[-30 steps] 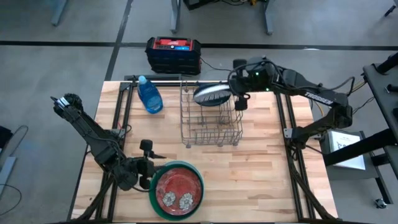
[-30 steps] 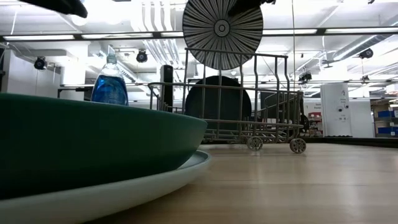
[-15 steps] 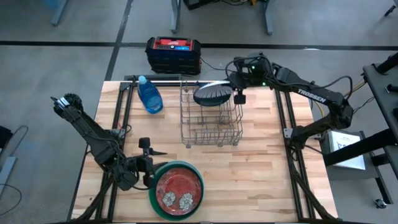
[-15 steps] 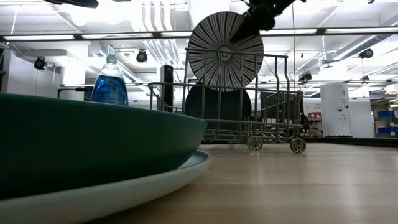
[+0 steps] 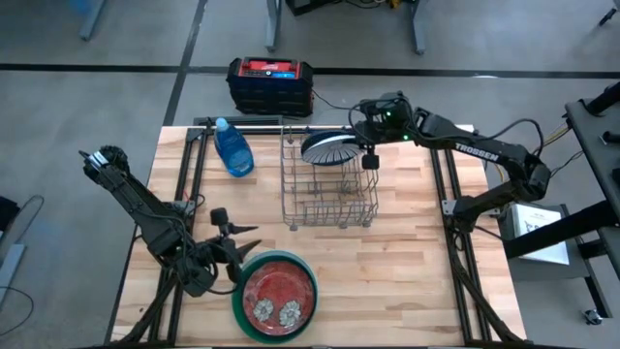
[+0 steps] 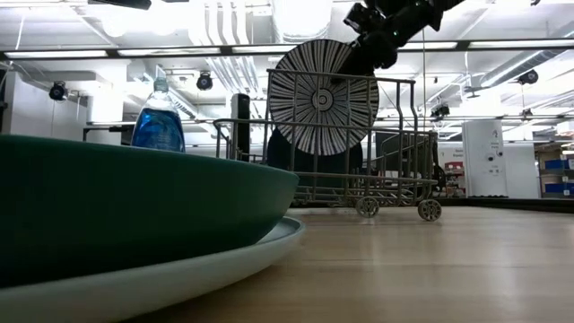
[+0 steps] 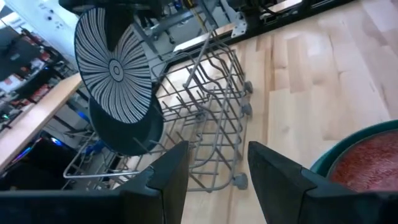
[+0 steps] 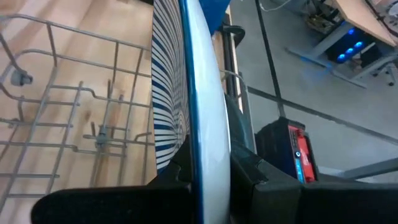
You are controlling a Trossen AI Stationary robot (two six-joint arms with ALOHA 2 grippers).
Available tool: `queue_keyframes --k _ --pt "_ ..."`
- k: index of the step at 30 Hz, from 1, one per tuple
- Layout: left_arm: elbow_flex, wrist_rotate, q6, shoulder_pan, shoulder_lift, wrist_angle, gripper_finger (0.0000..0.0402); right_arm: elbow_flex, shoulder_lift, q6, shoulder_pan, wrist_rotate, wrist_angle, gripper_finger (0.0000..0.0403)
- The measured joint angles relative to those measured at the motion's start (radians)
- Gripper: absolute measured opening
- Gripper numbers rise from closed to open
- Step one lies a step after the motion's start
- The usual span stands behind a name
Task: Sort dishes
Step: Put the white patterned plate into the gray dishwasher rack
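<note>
- Striped white plate (image 6: 323,97) pinched upright by its upper rim in the right gripper (image 5: 365,143); fingers (image 8: 249,168) clamped on either face of the rim, seen edge-on from the right wrist.
- Hanging straight below those fingers, lower part already inside the wire rack (image 5: 327,189), at its far end toward the red-and-black box (image 5: 270,84).
- Just behind it in the low view, standing in the rack: dark teal plate (image 6: 287,151), partly hidden, faces roughly parallel to the striped one.
- Deciding relation, as a judgement: plate's flat face across the rack's long run, edge pointing down from the fingers, so only a straight drop between the wires seems left; whether the rim sits over a free slot or on a wire cannot be told.
- Possible snag: rim catching a wire, or leaning onto the teal plate once let go.
- Near the left gripper (image 5: 235,250), fingers (image 7: 171,171) spread apart and holding nothing: red plate (image 5: 276,295) with pale flower marks, lying flat inside the larger green plate (image 5: 239,312).
- Stack just beside those open fingers, on the side away from the arm's base; left arm plainly the nearer for it, right arm well apart and occupied.
- Blue bottle (image 5: 232,148) standing beside the rack, well apart from both grippers.
</note>
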Motion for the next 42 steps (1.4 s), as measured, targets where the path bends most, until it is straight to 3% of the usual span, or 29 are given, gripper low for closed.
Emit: queue_keyframes --k 19,42 --pt "-0.001 -0.043 0.012 0.0 0.0 -0.008 0.0155 -0.154 -0.001 0.081 0.0 0.021 0.227 0.0026" --pt "-0.001 -0.154 0.017 0.0 0.0 -0.103 0.0155 -0.203 0.0 0.138 -0.001 0.022 0.249 0.0026"
